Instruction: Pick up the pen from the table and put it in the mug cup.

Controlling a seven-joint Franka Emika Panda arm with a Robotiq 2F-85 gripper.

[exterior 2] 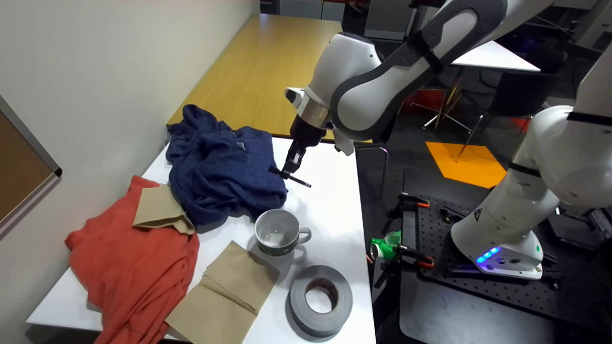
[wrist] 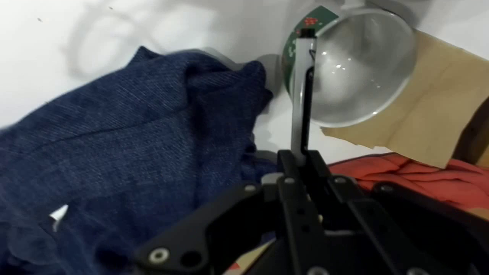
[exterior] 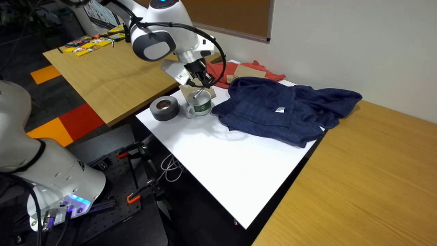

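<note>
My gripper (wrist: 301,159) is shut on the pen (wrist: 302,95), a slim grey-white and black stick with a black end. The pen juts forward from the fingertips, tilted. In an exterior view the gripper (exterior 2: 287,172) holds the pen (exterior 2: 300,182) above the white table (exterior 2: 330,210), apart from the mug cup (exterior 2: 277,234). The mug cup stands upright, with a green patterned band; I see nothing inside. In the wrist view the pen overlaps the left rim of the mug cup (wrist: 359,68). In an exterior view the pen (exterior: 198,93) shows in front of the mug's opening (exterior: 201,107).
A grey tape roll (exterior: 165,115) lies beside the mug. Dark blue cloth (exterior 2: 224,177) lies beside the gripper's spot. Red cloth (exterior 2: 138,272) and brown paper pieces (exterior 2: 239,277) lie near the mug. A wooden table (exterior: 375,177) adjoins the white one.
</note>
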